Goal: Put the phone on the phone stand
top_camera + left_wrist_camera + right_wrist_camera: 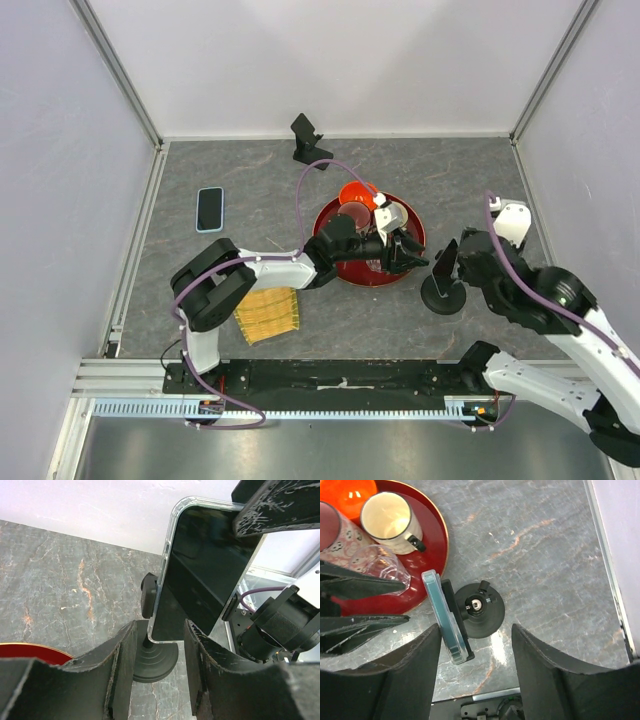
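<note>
Toward the right edge of the table [250, 180], just beside the red tray [436, 540], the phone [446, 264] stands upright against the cradle of the phone stand [441, 298], whose round black base sits flat on the surface. Its dark screen, in a clear case, faces the tray.

From that side the left gripper [412, 258] reaches across the tray, its fingers [120, 665] parted by a moderate gap and holding nothing. The right wrist view shows their tips ending short of the phone.

Above the stand hangs the right gripper [476, 630], its fingers [545, 670] spread wide to either side of the base and gripping nothing. One finger lies just beside the phone's edge; I cannot tell whether it touches.

On the tray are a cream mug [387, 515], a clear glass [380, 562] and an orange bowl [345, 492]. Near the left edge a second phone [210, 208] lies flat, a second stand [307, 140] sits at the far edge, and a yellow mat [268, 313] lies near the front edge.
</note>
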`<state>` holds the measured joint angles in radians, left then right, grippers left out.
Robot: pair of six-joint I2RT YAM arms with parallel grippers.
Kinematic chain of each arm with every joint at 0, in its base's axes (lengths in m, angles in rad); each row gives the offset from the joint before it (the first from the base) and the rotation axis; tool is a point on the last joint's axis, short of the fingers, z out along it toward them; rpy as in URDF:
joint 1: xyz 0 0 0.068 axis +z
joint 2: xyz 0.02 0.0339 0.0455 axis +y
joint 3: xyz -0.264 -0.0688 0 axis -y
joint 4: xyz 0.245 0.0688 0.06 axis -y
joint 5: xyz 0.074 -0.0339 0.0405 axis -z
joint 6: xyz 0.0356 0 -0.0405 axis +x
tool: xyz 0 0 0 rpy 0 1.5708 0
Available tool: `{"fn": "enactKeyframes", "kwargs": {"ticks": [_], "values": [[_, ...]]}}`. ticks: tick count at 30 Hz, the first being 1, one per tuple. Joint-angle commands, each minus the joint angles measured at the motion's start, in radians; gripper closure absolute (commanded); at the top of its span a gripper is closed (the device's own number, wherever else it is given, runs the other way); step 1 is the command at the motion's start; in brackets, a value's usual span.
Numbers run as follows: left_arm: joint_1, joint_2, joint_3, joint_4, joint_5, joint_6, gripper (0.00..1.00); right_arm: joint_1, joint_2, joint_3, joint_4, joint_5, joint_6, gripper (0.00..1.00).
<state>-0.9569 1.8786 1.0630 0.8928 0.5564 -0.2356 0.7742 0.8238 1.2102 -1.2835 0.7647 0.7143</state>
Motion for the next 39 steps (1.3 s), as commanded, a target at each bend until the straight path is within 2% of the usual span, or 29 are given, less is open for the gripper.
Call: {"fn": "enactKeyframes", "kwargs": {"ticks": [1, 4, 5, 6, 12, 14, 18, 21, 22, 25, 28, 29, 34, 39], "values": [[0.0, 0.005, 0.028, 0.051, 0.045, -0.019, 0.52, -0.006, -0.071, -0.035, 0.159, -0.071, -0.186, 0.37], [0.001, 0.007, 0.031, 0.048, 0.053, -0.019, 0.52, -0.006, -0.092, -0.044, 0.202, -0.093, -0.21, 0.49], [0.001, 0.007, 0.032, 0.047, 0.06, -0.019, 0.52, -0.006, -0.088, -0.043, 0.197, -0.085, -0.19, 0.55], [0.001, 0.008, 0.032, 0.047, 0.065, -0.019, 0.52, -0.004, -0.084, -0.041, 0.185, -0.074, -0.167, 0.58], [0.02, 0.037, 0.074, 0.051, 0.201, -0.051, 0.47, -0.006, -0.115, -0.047, 0.165, -0.125, -0.151, 0.61], [0.036, 0.051, 0.098, 0.052, 0.267, -0.086, 0.46, -0.006, -0.149, -0.057, 0.179, -0.146, -0.162, 0.65], [0.055, 0.068, 0.129, 0.064, 0.329, -0.131, 0.43, -0.006, -0.196, -0.08, 0.204, -0.172, -0.18, 0.66], [0.058, 0.07, 0.202, -0.018, 0.387, -0.133, 0.42, -0.006, -0.206, -0.086, 0.213, -0.182, -0.18, 0.62], [0.058, 0.071, 0.218, -0.052, 0.426, -0.134, 0.37, -0.006, -0.206, -0.087, 0.216, -0.177, -0.177, 0.53], [0.058, 0.089, 0.302, -0.133, 0.479, -0.104, 0.31, -0.006, -0.201, -0.089, 0.223, -0.173, -0.182, 0.4], [0.058, 0.12, 0.419, -0.28, 0.517, -0.035, 0.28, -0.006, -0.204, -0.072, 0.231, -0.177, -0.191, 0.32], [0.058, 0.149, 0.448, -0.328, 0.54, -0.025, 0.27, -0.004, -0.213, -0.066, 0.231, -0.179, -0.196, 0.32], [0.058, 0.26, 0.626, -0.339, 0.741, -0.071, 0.27, -0.006, -0.275, -0.034, 0.246, -0.173, -0.211, 0.3], [0.057, 0.353, 0.736, -0.324, 0.793, -0.126, 0.27, -0.004, -0.334, -0.012, 0.256, -0.185, -0.233, 0.29]]}}
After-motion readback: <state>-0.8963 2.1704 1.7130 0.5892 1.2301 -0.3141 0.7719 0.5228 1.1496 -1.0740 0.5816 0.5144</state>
